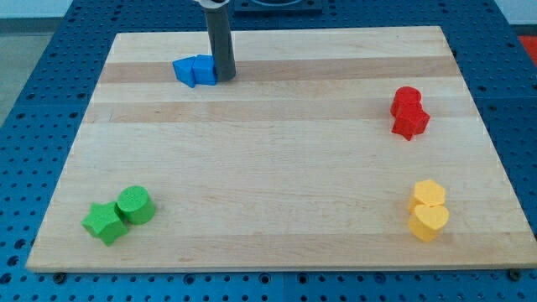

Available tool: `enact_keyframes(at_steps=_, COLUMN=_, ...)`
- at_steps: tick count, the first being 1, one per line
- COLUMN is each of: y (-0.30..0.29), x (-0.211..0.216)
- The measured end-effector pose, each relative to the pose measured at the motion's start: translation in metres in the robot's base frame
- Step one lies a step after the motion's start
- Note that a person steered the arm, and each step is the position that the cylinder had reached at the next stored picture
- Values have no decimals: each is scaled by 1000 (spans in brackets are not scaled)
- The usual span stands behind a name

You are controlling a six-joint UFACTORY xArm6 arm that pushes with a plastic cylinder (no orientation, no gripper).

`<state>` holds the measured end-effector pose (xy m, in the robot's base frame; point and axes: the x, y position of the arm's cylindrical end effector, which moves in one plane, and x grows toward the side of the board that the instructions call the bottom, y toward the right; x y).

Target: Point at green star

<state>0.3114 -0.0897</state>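
Note:
The green star (104, 223) lies near the view's bottom left corner of the wooden board, touching a green cylinder (135, 205) just to its upper right. My tip (224, 77) is far from them, near the view's top, resting against the right side of a pair of blue blocks (195, 70).
Two red blocks (409, 113) sit together at the view's right. Two yellow blocks (429, 210), one heart-shaped, sit at the bottom right. The wooden board (268, 159) lies on a blue perforated table.

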Motion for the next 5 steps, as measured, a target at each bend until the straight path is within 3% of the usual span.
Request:
enact_keyframes(at_steps=2, y=-14, x=35)
enact_keyframes(at_steps=5, y=-104, x=39)
